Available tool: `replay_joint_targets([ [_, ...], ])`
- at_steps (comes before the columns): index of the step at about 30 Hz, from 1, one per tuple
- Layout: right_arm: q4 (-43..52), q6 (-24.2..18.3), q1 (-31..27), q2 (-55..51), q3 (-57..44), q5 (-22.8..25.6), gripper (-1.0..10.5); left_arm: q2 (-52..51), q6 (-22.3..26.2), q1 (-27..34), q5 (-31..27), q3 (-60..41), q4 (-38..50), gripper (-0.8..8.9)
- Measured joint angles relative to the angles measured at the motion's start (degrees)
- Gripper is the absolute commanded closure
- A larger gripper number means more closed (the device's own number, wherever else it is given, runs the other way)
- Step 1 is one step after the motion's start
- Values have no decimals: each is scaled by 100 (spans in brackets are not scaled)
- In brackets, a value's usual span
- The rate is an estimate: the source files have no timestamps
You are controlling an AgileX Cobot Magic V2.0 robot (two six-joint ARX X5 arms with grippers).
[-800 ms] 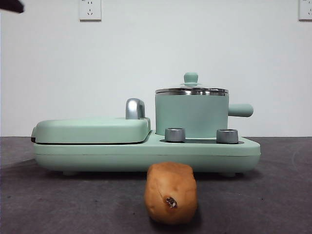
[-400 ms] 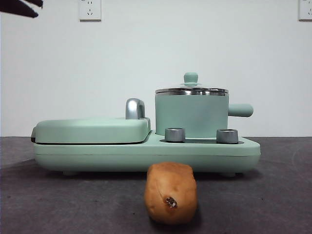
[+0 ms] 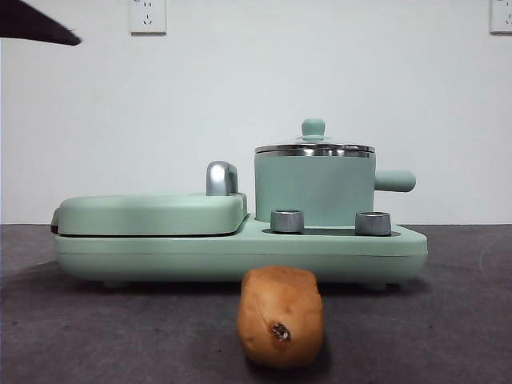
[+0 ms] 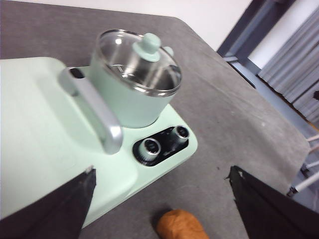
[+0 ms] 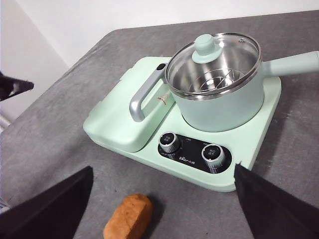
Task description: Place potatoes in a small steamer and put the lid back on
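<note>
One potato (image 3: pixel 281 317), one lidded steamer (image 3: pixel 314 189), two knobs (image 3: pixel 287 222).

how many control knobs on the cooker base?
2. Both sit side by side on the front of the green base, below the small steamer: left knob, right knob. No others show in any view.

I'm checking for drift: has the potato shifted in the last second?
No. The potato sits in the same spot below the left knob, dark spot facing the camera.
</note>
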Motion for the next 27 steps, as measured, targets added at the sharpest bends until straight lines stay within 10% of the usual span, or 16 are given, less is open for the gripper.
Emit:
replay_joint_targets([
  [27, 2, 0, 0, 2, 0, 0, 490, 5482, 872, -1932, -2039, 6039, -2068, 376],
])
